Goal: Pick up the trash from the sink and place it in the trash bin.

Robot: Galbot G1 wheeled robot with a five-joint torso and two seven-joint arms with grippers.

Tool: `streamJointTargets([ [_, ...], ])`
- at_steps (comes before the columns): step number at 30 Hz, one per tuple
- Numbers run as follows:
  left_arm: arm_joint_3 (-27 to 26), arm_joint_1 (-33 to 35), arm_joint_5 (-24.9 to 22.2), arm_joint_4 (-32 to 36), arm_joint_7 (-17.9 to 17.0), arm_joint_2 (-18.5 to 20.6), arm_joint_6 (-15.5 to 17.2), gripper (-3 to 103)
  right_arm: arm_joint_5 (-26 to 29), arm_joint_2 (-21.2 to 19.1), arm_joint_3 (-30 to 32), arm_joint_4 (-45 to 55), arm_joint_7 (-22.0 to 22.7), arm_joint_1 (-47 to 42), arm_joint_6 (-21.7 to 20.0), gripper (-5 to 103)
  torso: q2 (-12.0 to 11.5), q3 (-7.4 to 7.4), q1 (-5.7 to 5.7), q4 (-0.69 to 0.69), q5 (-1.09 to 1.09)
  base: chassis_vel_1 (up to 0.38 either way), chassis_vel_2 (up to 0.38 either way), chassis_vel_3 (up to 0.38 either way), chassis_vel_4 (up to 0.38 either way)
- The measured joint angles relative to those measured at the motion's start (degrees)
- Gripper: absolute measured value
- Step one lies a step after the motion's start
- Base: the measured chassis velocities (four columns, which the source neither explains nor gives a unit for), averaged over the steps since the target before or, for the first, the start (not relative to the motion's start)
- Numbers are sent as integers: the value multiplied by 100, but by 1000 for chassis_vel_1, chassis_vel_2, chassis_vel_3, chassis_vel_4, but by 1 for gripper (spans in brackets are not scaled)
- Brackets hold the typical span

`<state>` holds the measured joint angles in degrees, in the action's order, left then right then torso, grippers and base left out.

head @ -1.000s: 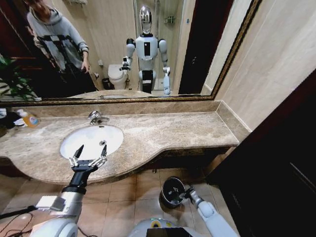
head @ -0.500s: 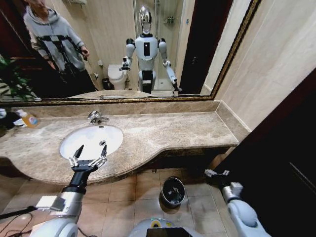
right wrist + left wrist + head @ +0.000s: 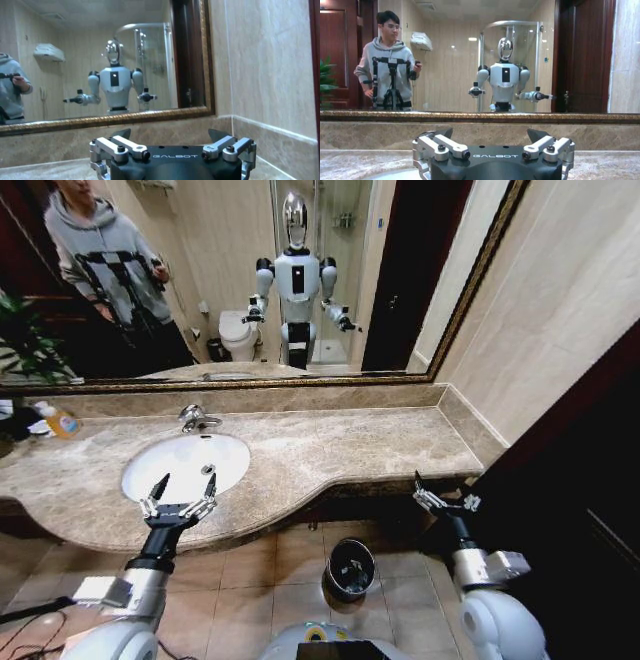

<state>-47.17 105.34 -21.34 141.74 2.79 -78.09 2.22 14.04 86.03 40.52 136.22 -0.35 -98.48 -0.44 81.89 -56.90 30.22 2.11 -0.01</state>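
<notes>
Two grippers hang with fingers spread apart and nothing between them. The left gripper (image 3: 178, 499) hovers over the near rim of the sink (image 3: 186, 463), its fingertips pointing toward the chrome faucet (image 3: 195, 418) just beyond the basin; the left wrist view shows that gripper (image 3: 492, 140) facing the wall mirror (image 3: 480, 56) above the marble worktop (image 3: 380, 442). The right gripper (image 3: 440, 498) is raised beside the worktop's right end, level with its front edge, also empty; its wrist view (image 3: 172, 140) looks along the worktop toward the mirror. The trash bin (image 3: 351, 568) stands on the tiled floor below and to the left of the right gripper, well apart from it, between the two arms. No trash can be seen in the basin.
</notes>
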Motion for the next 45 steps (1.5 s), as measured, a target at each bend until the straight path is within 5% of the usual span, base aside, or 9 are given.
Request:
streamJointTargets([
  [14, 0, 0, 0, 0, 0, 0, 0, 100, -1116, -20, -440, -627, -302, 72, 687, 100, 0, 0, 0, 0, 1, 0, 0, 0, 0],
  [45, 0, 0, 0, 0, 0, 0, 0, 100, -1179, -72, -764, -696, -313, 64, 689, 100, 0, 0, 0, 0, 0, 0, 0, 0, 0],
])
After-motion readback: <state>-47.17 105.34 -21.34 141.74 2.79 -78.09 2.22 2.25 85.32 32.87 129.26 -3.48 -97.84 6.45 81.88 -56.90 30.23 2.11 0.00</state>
